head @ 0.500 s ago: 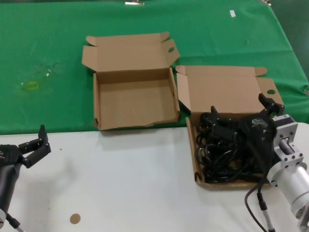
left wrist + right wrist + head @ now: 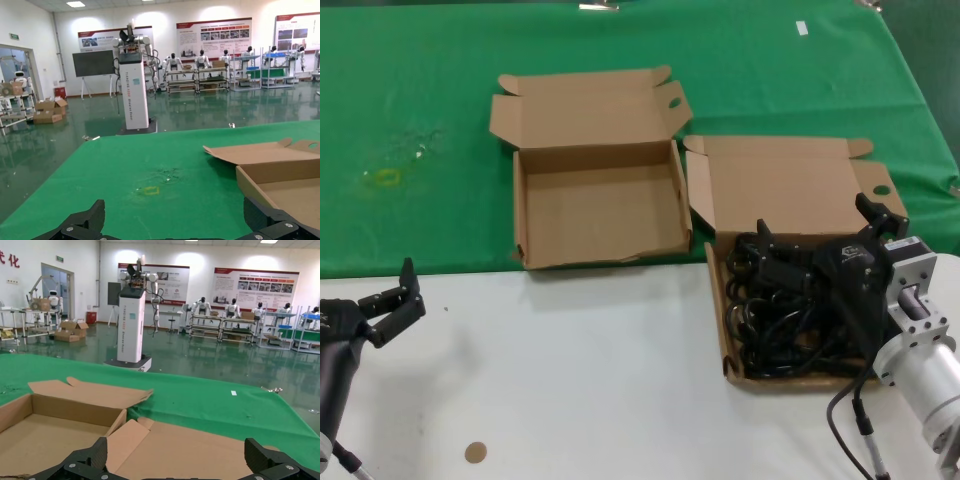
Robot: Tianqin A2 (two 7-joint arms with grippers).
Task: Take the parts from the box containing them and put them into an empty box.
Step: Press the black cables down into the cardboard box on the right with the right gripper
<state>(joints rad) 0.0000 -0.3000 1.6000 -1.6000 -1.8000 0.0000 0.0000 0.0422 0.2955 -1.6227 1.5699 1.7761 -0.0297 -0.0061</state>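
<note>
Black looped power cords (image 2: 780, 320) fill the brown box (image 2: 718, 300) at the right; its lid (image 2: 780, 185) lies open behind it. My right gripper (image 2: 812, 220) is open and empty, hovering just above the cords at the back of that box. In the right wrist view the gripper (image 2: 177, 452) faces the open lid (image 2: 200, 450). The empty box (image 2: 600, 215) stands open to the left, on the green cloth, and also shows in the right wrist view (image 2: 45, 440). My left gripper (image 2: 388, 290) is open and empty, parked at the near left; its wrist view (image 2: 175, 215) shows the empty box's edge (image 2: 295, 185).
The two boxes nearly touch at their corners. A green cloth (image 2: 420, 100) covers the far half of the table, with a yellow mark (image 2: 385, 178) at the left. The near half is white tabletop (image 2: 570, 380) with a small brown disc (image 2: 474, 452).
</note>
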